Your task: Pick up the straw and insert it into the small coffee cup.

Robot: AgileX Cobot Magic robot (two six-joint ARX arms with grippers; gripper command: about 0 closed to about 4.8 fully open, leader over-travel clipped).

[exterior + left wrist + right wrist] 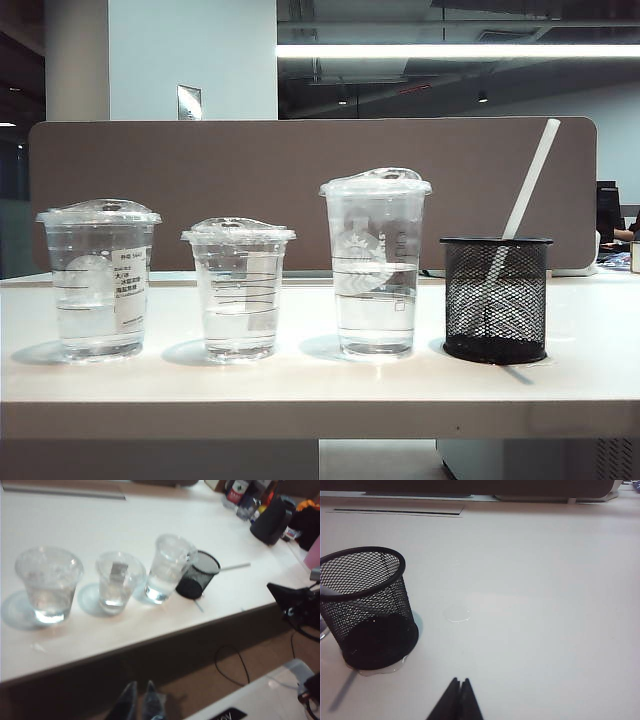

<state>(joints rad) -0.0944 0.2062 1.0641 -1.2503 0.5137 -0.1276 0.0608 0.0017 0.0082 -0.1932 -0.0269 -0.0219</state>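
While both grippers, the left gripper and the right gripper, hang pinched together short of the table, the light, stiff-looking straw leans in the mesh holder, best pinched gently on its exposed upper length, right of the small coffee cup.

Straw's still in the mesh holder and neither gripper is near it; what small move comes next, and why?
Probably open the right gripper, whose fingers look closed, and ease it toward the straw leaning in the black mesh holder. The right gripper is shut above the table.

Both claws are cut off by the frame edge.
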